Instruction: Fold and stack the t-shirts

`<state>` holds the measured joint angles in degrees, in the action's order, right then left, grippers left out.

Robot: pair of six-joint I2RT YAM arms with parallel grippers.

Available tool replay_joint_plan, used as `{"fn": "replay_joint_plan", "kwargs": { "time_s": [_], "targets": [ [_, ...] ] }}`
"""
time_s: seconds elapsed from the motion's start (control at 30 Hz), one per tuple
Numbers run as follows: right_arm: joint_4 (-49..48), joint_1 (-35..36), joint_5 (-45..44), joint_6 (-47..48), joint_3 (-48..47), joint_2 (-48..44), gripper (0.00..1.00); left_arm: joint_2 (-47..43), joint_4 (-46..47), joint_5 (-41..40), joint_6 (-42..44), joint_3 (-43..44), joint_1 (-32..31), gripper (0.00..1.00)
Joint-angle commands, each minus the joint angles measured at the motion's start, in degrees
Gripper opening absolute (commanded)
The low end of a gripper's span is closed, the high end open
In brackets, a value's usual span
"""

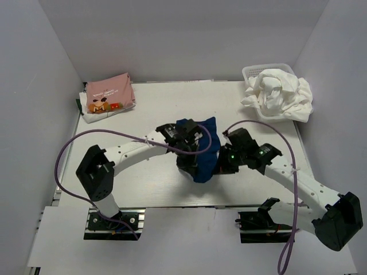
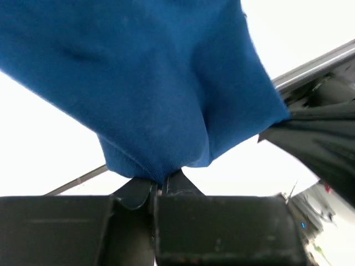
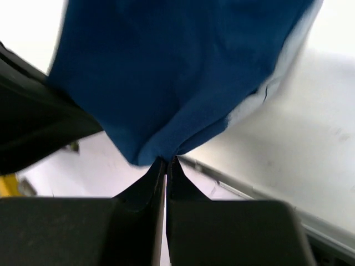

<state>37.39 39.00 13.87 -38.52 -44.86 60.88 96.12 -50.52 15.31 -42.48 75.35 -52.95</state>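
Black jaws of the left arm fill the bottom of the left wrist view. They are seen pressed together on a fold of the navy blue cloth t-shirt (image 2: 161,83). The right jaws are likewise closed tight, with a bunched edge of the same shirt caught at their tips.

From above, the shirt is seen crumpled over the middle of the white desk (image 1: 149,183), strung between the two pinch points. The left jaws are on its left side and the right jaws on its right, close together. The cloth sags in a lump whose long axis runs from the far side toward the near edge.

Neither arm is judged nearer, since both have hold. A sideways parting of the arms is probably called for, so that the held edge is drawn taut.

A folded pink t-shirt with a cartoon print (image 1: 107,98) lies far left, and white t-shirts (image 1: 281,94) are heaped in the white plastic mesh basket (image 1: 251,71) far right.
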Motion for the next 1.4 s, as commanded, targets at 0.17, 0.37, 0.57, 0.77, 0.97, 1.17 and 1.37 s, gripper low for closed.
{"fn": "replay_joint_plan", "kwargs": {
  "time_s": [0.17,0.37,0.57,0.77,0.97,1.17,1.37],
  "targets": [
    [4.97,-3.23,-11.57,3.18,-16.81,5.64,0.0,5.92,-17.32,-11.62,3.19,22.26,6.62,0.0],
    [5.68,-7.27,-16.68,7.66,-26.04,11.96,0.0,12.33,-20.05,-12.15,6.0,34.75,13.38,0.0],
    [3.05,-11.84,-15.01,10.48,-33.0,18.99,0.0,17.26,-19.01,-6.62,8.63,42.33,18.84,0.0],
    [-0.91,-15.97,-10.27,12.77,-37.84,28.04,0.0,25.68,-17.68,-2.13,8.64,49.88,24.03,0.0],
    [-5.13,-18.61,-7.9,12.68,-45.38,35.25,0.0,29.56,-8.99,3.22,8.11,54.19,28.16,0.0],
    [-5.13,-20.19,-6.84,12.68,-56.2,45.8,0.0,35.88,-2.84,7.45,7.06,57.54,31.15,0.0],
    [-14.78,-20.99,-10.51,9.87,-60.25,57.93,0.0,41.16,9.54,9.03,4.43,57.54,33.96,0.26]
  ]
}}
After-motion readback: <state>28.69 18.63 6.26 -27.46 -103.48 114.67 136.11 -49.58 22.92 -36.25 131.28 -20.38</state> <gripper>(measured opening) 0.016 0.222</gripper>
